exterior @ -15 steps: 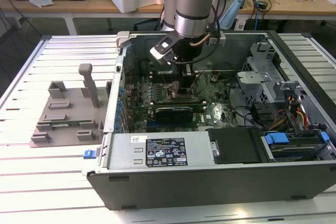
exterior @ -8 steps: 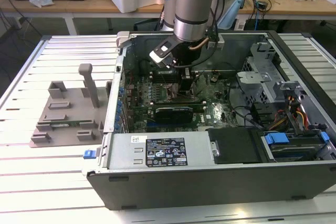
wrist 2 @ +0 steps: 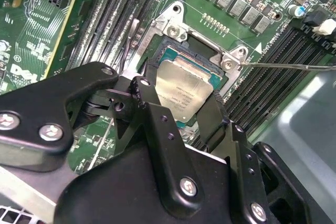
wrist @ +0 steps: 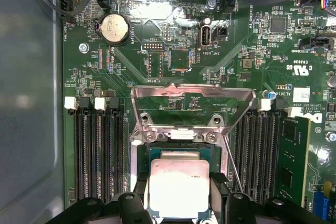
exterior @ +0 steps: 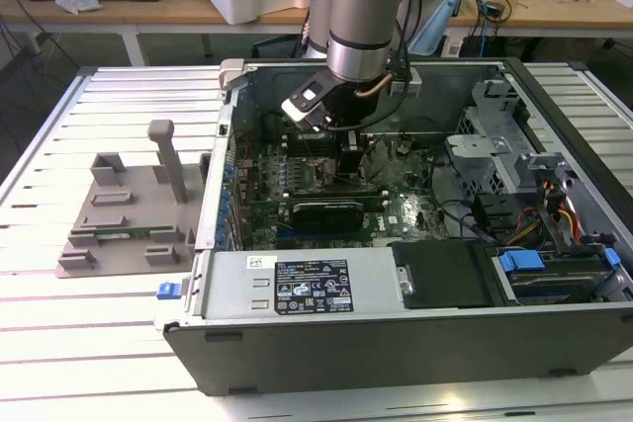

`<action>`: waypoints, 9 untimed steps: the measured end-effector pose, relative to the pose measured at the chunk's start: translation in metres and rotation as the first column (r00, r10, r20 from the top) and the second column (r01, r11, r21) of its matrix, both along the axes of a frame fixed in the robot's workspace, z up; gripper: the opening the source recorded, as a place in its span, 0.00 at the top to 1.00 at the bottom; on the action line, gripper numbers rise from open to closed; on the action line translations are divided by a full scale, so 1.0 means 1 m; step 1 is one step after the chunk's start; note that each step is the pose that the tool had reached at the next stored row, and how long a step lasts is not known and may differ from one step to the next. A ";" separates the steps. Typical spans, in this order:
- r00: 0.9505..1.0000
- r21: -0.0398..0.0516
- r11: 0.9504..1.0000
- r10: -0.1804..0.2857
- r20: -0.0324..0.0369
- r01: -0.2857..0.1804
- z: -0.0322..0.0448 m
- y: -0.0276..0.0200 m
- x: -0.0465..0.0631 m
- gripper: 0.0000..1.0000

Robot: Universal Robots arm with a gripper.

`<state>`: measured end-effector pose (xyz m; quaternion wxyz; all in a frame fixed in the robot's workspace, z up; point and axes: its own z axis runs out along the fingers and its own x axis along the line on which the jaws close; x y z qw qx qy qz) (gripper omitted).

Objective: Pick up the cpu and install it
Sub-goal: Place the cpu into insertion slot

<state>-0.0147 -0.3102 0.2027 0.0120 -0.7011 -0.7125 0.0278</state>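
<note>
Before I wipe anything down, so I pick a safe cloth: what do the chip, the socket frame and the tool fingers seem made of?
Chip: likely metal lid, dull silver with a soft sheen. Socket frame: bare, steel-like metal, bright glints. Tool fingers: matte black, plastic or coated metal; cannot tell.

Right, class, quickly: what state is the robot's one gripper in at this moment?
The gripper is closed on the small flat square silvery-grey metal cpu, at the square metal-framed socket.
</note>
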 end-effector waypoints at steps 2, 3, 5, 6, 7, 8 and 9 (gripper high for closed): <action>1.000 0.000 1.000 0.000 0.000 0.000 -0.0005 -0.0001 0.000 0.45; 1.000 0.000 1.000 0.000 0.000 0.000 -0.0006 -0.0001 0.000 0.45; 1.000 0.000 1.000 0.000 0.000 0.000 -0.0008 0.0000 0.000 0.45; 1.000 0.000 1.000 0.000 0.000 0.000 -0.0008 0.0000 0.000 0.45; 1.000 0.000 1.000 0.000 0.000 0.000 -0.0008 0.0000 0.000 0.45; 1.000 0.000 1.000 0.000 0.000 0.000 -0.0008 0.0000 0.000 0.45; 1.000 0.000 1.000 0.000 0.000 0.000 -0.0008 0.0000 0.000 0.44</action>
